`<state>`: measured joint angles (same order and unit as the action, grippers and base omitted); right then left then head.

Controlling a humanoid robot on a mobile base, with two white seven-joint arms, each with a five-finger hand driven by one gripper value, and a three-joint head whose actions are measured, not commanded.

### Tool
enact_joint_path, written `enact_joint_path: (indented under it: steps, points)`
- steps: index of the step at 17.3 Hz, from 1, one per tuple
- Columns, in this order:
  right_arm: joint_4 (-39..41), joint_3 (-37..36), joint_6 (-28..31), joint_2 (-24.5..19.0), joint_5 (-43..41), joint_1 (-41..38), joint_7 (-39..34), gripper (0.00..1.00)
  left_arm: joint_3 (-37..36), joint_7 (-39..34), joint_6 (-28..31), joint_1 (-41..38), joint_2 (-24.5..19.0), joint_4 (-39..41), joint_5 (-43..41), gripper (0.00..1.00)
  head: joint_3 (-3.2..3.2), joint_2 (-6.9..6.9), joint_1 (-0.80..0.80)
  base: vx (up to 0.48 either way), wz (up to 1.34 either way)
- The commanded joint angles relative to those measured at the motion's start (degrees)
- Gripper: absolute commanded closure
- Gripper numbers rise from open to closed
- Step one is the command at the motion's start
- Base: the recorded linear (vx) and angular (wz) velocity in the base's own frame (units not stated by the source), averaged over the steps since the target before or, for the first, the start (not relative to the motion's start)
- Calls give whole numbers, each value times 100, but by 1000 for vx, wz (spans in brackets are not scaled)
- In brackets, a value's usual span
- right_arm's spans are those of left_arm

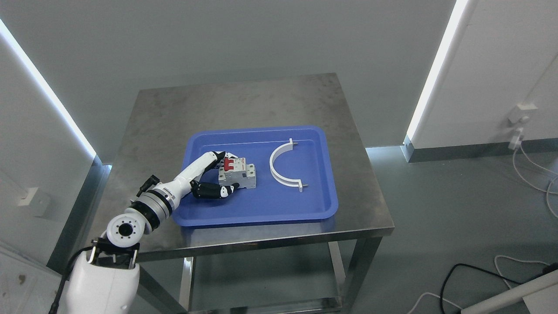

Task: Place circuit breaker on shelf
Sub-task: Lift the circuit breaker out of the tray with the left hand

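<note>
Blue tray (261,213) sits near the table's (174,109) front edge — left hand (209,176) half-closed around the circuit breaker (237,173), white curved bracket (279,170) lying right.

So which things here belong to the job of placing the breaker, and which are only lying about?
Belong to the job:
- circuit breaker
- left hand, fingers around the breaker
- blue tray, which holds it

Only lying about:
- white curved clamp in the tray
- steel table
- cables on the floor
</note>
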<state>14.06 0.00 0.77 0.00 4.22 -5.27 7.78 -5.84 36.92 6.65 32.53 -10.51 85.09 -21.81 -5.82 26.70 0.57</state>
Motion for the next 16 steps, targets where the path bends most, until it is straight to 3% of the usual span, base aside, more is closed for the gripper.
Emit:
enact_joint_path:
  steps: [1,5,7,11,13,16]
  points:
    - [0,114,371,100,0,0,4,0,451,-18,-568,43,66,-265,-122,90,0,0,0,0,0]
    - [0,114,371,100,0,0,4,0,1924,-228,-1348,288,951,-230,-60,90,0,0,0,0,0]
    - [0,114,371,100,0,0,4,0,2227,-674,-1920,289,951,-221,-25,90,0,0,0,-10,0]
    - [0,114,371,100,0,0,4,0,2333,-3440,-2194,271,951,-55,519,89,0,0,0,-68,0]
    - [0,114,371,100,0,0,4,0,2421,-3604,-2204,236,951,42,573,90,0,0,0,-162,0]
    - [0,114,371,100,0,0,4,0,2465,-3202,-2597,-26,951,69,643,90,0,0,0,-279,51]
